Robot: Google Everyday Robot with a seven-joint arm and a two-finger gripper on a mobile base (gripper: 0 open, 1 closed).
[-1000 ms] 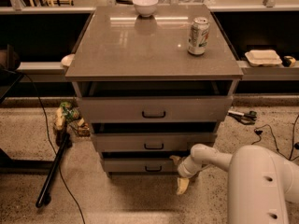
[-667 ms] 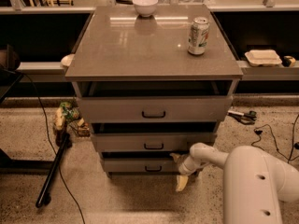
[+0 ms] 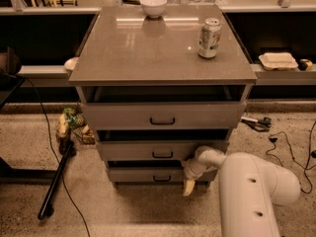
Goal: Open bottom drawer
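Observation:
The bottom drawer [image 3: 143, 176] is the lowest and narrowest of three grey-beige fronts, with a small dark bar handle [image 3: 162, 178] at its centre. It stands slightly out from the cabinet, like the two above it. My gripper [image 3: 189, 186] hangs at the end of the white arm [image 3: 252, 191], just in front of the drawer's right part, to the right of the handle. Its yellowish fingertips [image 3: 188, 187] point down toward the floor.
A soda can [image 3: 209, 38] and a white bowl [image 3: 153, 5] stand on the cabinet top [image 3: 148, 48]. A black pole [image 3: 55, 180] and cables lie on the floor at left, with clutter beside them. More cables and tools lie at right.
The gripper has edged slightly left toward the drawer front. The drawers have not moved.

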